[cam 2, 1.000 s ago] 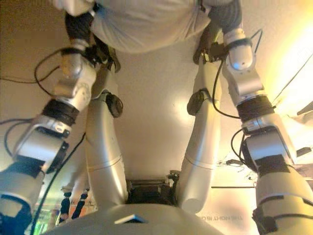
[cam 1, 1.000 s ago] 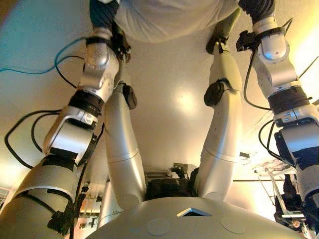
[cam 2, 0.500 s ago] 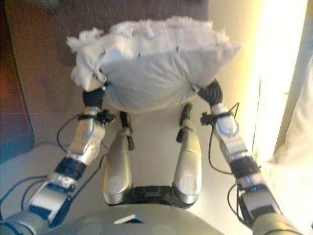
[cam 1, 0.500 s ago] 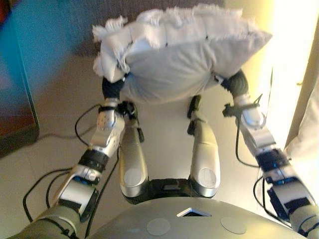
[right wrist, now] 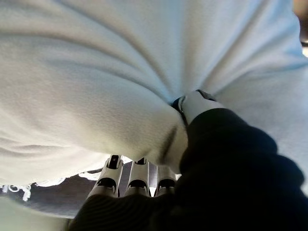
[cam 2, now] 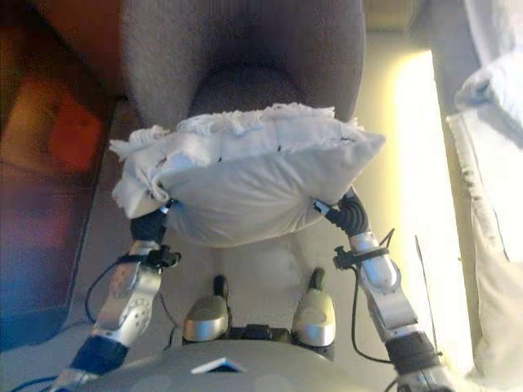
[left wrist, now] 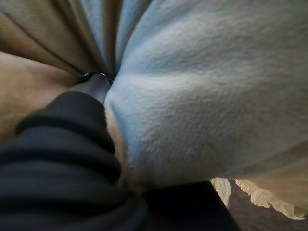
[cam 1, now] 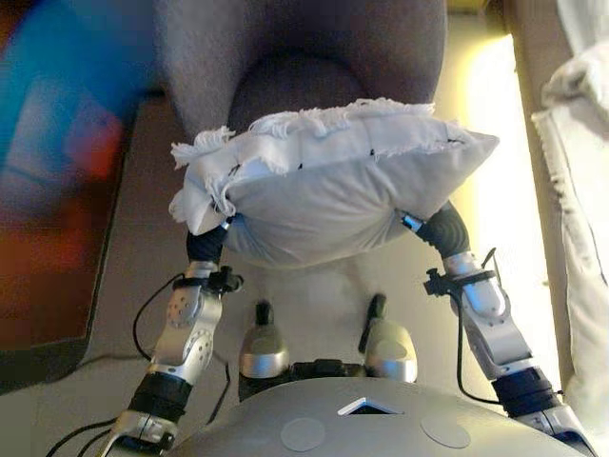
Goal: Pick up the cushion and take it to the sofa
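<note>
I hold a white cushion (cam 1: 333, 190) with a frayed fringe up in front of me, between both hands. My left hand (cam 1: 204, 248) grips its lower left end, and my right hand (cam 1: 443, 228) its lower right end. In the left wrist view the thumb (left wrist: 94, 83) digs deep into the fabric; the fingers are buried. The right wrist view shows the thumb (right wrist: 198, 103) pressed into the cushion (right wrist: 120, 72), with the fingers (right wrist: 137, 177) under its edge. Just beyond the cushion stands a grey upholstered sofa seat (cam 1: 295, 57) with a rounded back.
A dark red-brown piece of furniture (cam 1: 48, 219) stands along the left. White bedding or cloth (cam 1: 580, 143) lies along the right edge, beside a bright strip of floor (cam 1: 495, 105). Beige floor (cam 1: 314, 286) lies beneath the cushion.
The camera has swung up from the floor, so the grey seat now shows beyond the cushion. Both hands keep their hold, and the cushion sits higher and closer to the seat.
</note>
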Controlling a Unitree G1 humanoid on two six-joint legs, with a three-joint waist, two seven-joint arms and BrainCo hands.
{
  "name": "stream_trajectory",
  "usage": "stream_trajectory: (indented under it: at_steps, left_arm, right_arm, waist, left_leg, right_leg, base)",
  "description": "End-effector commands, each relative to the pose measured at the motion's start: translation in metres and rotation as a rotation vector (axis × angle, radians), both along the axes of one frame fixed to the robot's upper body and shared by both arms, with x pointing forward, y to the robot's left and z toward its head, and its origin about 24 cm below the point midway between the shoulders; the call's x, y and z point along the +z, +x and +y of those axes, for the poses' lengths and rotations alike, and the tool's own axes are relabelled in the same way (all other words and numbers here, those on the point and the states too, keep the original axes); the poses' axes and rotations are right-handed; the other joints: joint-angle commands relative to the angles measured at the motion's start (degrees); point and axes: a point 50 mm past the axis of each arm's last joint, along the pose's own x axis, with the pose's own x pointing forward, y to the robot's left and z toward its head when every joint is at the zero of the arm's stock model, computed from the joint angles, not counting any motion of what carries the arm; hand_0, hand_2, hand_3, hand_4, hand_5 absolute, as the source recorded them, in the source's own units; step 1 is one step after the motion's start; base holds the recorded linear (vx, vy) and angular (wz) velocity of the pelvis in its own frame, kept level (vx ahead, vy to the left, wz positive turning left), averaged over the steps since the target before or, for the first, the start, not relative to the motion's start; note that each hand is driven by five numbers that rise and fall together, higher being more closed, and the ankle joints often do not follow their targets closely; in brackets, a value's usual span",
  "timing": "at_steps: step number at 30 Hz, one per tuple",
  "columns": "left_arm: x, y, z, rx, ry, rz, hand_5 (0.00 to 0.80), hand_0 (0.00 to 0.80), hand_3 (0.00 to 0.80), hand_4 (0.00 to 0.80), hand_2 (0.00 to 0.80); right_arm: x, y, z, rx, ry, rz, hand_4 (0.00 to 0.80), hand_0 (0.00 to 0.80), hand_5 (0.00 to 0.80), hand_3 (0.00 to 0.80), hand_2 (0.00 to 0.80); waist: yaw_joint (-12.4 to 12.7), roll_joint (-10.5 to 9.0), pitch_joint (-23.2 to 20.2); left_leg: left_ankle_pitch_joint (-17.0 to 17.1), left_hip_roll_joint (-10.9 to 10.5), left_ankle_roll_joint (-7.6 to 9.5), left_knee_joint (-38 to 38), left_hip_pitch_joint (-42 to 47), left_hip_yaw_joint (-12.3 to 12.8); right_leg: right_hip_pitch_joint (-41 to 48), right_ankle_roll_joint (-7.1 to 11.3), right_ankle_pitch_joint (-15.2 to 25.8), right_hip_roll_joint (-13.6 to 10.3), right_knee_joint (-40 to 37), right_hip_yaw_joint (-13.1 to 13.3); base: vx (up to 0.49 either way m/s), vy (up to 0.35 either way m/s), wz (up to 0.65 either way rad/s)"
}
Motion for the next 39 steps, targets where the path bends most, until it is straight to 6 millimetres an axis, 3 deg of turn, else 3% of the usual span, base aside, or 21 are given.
stream_trajectory:
  at_steps: [1, 8, 11, 12, 14, 16, 18, 19, 22, 23, 24, 26, 28, 31, 33, 35, 39]
  left_arm:
    - [0.05, 0.015, -0.016, -0.078, -0.047, -0.26, 0.8, 0.8, 0.8, 0.8, 0.8]
    - [0.06, 0.019, -0.022, -0.133, -0.023, -0.305, 0.8, 0.8, 0.8, 0.8, 0.8]
    - [0.061, 0.021, -0.021, -0.144, -0.022, -0.298, 0.8, 0.8, 0.8, 0.8, 0.8]
    - [0.062, 0.021, -0.02, -0.152, -0.025, -0.303, 0.8, 0.8, 0.8, 0.8, 0.8]
    - [0.065, 0.021, -0.019, -0.143, -0.025, -0.318, 0.8, 0.8, 0.8, 0.8, 0.8]
    - [0.069, 0.026, -0.017, -0.097, -0.052, -0.336, 0.8, 0.8, 0.8, 0.8, 0.8]
    - [0.07, 0.026, -0.014, -0.067, -0.062, -0.339, 0.8, 0.8, 0.8, 0.8, 0.8]
    - [0.066, 0.023, -0.01, -0.057, -0.068, -0.329, 0.8, 0.8, 0.8, 0.8, 0.8]
    - [0.061, 0.016, -0.009, -0.069, -0.073, -0.311, 0.8, 0.8, 0.8, 0.8, 0.8]
    - [0.061, 0.014, -0.009, -0.073, -0.068, -0.321, 0.8, 0.8, 0.8, 0.8, 0.8]
    - [0.063, 0.012, -0.009, -0.063, -0.065, -0.339, 0.8, 0.8, 0.8, 0.8, 0.8]
    - [0.065, 0.01, -0.007, -0.042, -0.07, -0.352, 0.8, 0.8, 0.8, 0.8, 0.8]
    - [0.065, 0.01, -0.008, -0.03, -0.07, -0.354, 0.8, 0.8, 0.8, 0.8, 0.8]
    - [0.065, 0.011, -0.011, -0.017, -0.079, -0.352, 0.8, 0.8, 0.8, 0.8, 0.8]
    - [0.061, 0.012, -0.012, -0.005, -0.102, -0.333, 0.8, 0.8, 0.8, 0.8, 0.8]
    - [0.058, 0.008, -0.011, -0.007, -0.109, -0.325, 0.8, 0.8, 0.8, 0.8, 0.8]
    - [0.058, 0.002, -0.015, -0.023, -0.121, -0.331, 0.8, 0.8, 0.8, 0.8, 0.8]
  right_arm:
    - [0.044, 0.002, 0.03, 0.112, 0.081, -0.24, 0.8, 0.8, 0.8, 0.8, 0.8]
    - [0.047, 0.005, 0.033, 0.081, 0.072, -0.273, 0.8, 0.8, 0.8, 0.8, 0.8]
    - [0.05, 0.006, 0.029, 0.047, 0.081, -0.283, 0.8, 0.8, 0.8, 0.8, 0.8]
    - [0.051, 0.006, 0.028, 0.032, 0.076, -0.29, 0.8, 0.8, 0.8, 0.8, 0.8]
    - [0.054, 0.01, 0.027, 0.032, 0.072, -0.299, 0.8, 0.8, 0.8, 0.8, 0.8]
    - [0.058, 0.019, 0.03, 0.042, 0.045, -0.314, 0.8, 0.8, 0.8, 0.8, 0.8]
    - [0.06, 0.022, 0.031, 0.062, 0.021, -0.326, 0.8, 0.8, 0.8, 0.8, 0.8]
    - [0.059, 0.019, 0.031, 0.067, 0.012, -0.325, 0.8, 0.8, 0.8, 0.8, 0.8]
    - [0.058, 0.016, 0.024, 0.051, 0.015, -0.321, 0.8, 0.8, 0.8, 0.8, 0.8]
    - [0.058, 0.014, 0.023, 0.049, 0.02, -0.324, 0.8, 0.8, 0.8, 0.8, 0.8]
    - [0.058, 0.013, 0.021, 0.059, 0.021, -0.33, 0.8, 0.8, 0.8, 0.8, 0.8]
    - [0.058, 0.013, 0.023, 0.078, 0.017, -0.332, 0.8, 0.8, 0.8, 0.8, 0.8]
    - [0.057, 0.013, 0.029, 0.093, 0.011, -0.333, 0.8, 0.8, 0.8, 0.8, 0.8]
    - [0.057, 0.013, 0.036, 0.11, 0.007, -0.337, 0.8, 0.8, 0.8, 0.8, 0.8]
    - [0.054, 0.012, 0.039, 0.133, -0.005, -0.334, 0.8, 0.8, 0.8, 0.8, 0.8]
    - [0.052, 0.008, 0.039, 0.133, -0.008, -0.315, 0.8, 0.8, 0.8, 0.8, 0.8]
    - [0.048, 0.002, 0.035, 0.12, 0.005, -0.289, 0.8, 0.8, 0.8, 0.8, 0.8]
  waist:
    - [0.34, -1.91, -4.27]
    - [0.5, -2.34, -5.54]
    - [0.03, -2.23, -5.71]
    - [-0.28, -2.09, -5.51]
    - [-0.19, -1.91, -4.83]
    - [0.24, -2.13, -3.18]
    - [0.38, -2.82, -1.99]
    - [0.81, -3.35, -1.05]
    - [1.13, -4.62, 0.49]
    - [1.46, -4.95, 0.92]
    - [2.16, -4.77, 1.41]
    - [3.07, -3.73, 1.94]
    - [4.03, -2.33, 2.27]
    - [5.32, -1.15, 2.51]
    - [6.49, -0.57, 2.4]
    - [7.69, -0.37, 2.31]
    - [9.03, -0.22, 2.1]
  left_leg:
    - [0.15, 0.27, 3.63, -0.9, -1.72, 0.8]
    - [-0.44, -0.3, 4.01, -1.13, -1.42, 0.23]
    - [0.0, 0.64, 3.95, -1.13, -1.54, -1.2]
    - [0.51, 1.41, 3.58, -1.13, -1.64, -2.01]
    - [1.92, 3.41, 2.35, -1.13, -1.87, -1.99]
    - [4.16, 7.04, 0.49, -0.14, -2.63, -1.13]
    - [4.59, 8.62, 0.31, 3.54, -2.99, -0.11]
    - [6.11, 8.96, 0.74, 8.87, -5.09, -0.96]
    - [5.32, 7.77, 2.46, 18.36, -9.3, 0.13]
    - [4.23, 6.24, 3.06, 20.04, -10.14, 0.22]
    - [3.42, 3.0, 3.65, 20.94, -11.81, -0.87]
    - [2.89, -1.13, 4.35, 19.76, -13.35, -2.42]
    - [3.65, -4.23, 4.71, 16.27, -14.78, -2.44]
    - [5.99, -6.44, 4.83, 11.12, -16.84, -1.7]
    - [9.3, -7.16, 4.59, 6.42, -17.9, -1.86]
    - [12.85, -6.76, 3.76, 2.91, -18.74, -4.29]
    - [15.58, -3.71, 2.44, 1.09, -21.83, -4.09]
  right_leg:
    - [4.62, 3.1, -2.5, -4.91, 0.89, -2.52]
    - [6.24, 2.85, -2.88, -3.83, 0.07, -3.01]
    - [6.27, 0.98, -6.05, -0.71, 1.15, -0.62]
    - [6.19, 0.05, -7.19, 0.88, 1.38, 0.95]
    - [6.19, -1.1, -8.07, 2.35, 1.69, 1.35]
    - [5.46, -2.32, -8.2, 3.76, 1.92, 1.37]
    - [4.81, -3.22, -7.9, 4.24, 2.69, 1.61]
    - [4.89, -4.09, -7.78, 4.93, 3.07, 2.13]
    - [5.97, -5.48, -7.63, 5.78, 2.86, 2.1]
    - [6.3, -5.73, -7.63, 5.82, 2.78, 1.88]
    - [6.75, -5.85, -7.88, 6.27, 2.67, 2.14]
    - [7.45, -5.89, -8.92, 7.48, 3.04, 3.33]
    - [8.41, -5.93, -10.28, 9.15, 3.24, 4.44]
    - [10.44, -6.06, -11.8, 10.94, 2.76, 5.59]
    - [12.79, -6.35, -13.48, 12.17, 2.56, 6.99]
    - [14.93, -6.77, -15.49, 12.78, 3.24, 8.94]
    - [17.51, -7.21, -20.94, 12.74, 6.87, 11.18]
  base:
    - [0.009, -0.036, -0.03]
    - [0.008, -0.098, -0.01]
    - [0.022, -0.205, -0.01]
    - [0.037, -0.19, 0.01]
    - [-0.046, -0.199, 0.13]
    - [-0.167, -0.234, 0.03]
    - [-0.086, -0.24, -0.13]
    - [-0.001, -0.326, -0.17]
    - [0.031, -0.307, -0.36]
    - [0.059, -0.217, -0.28]
    - [0.109, -0.185, -0.15]
    - [0.173, -0.085, -0.28]
    - [0.188, -0.023, -0.53]
    - [0.248, -0.012, -0.78]
    - [0.445, 0.021, 0.41]
    - [0.533, 0.049, 0.51]
    - [0.561, 0.098, 0.09]
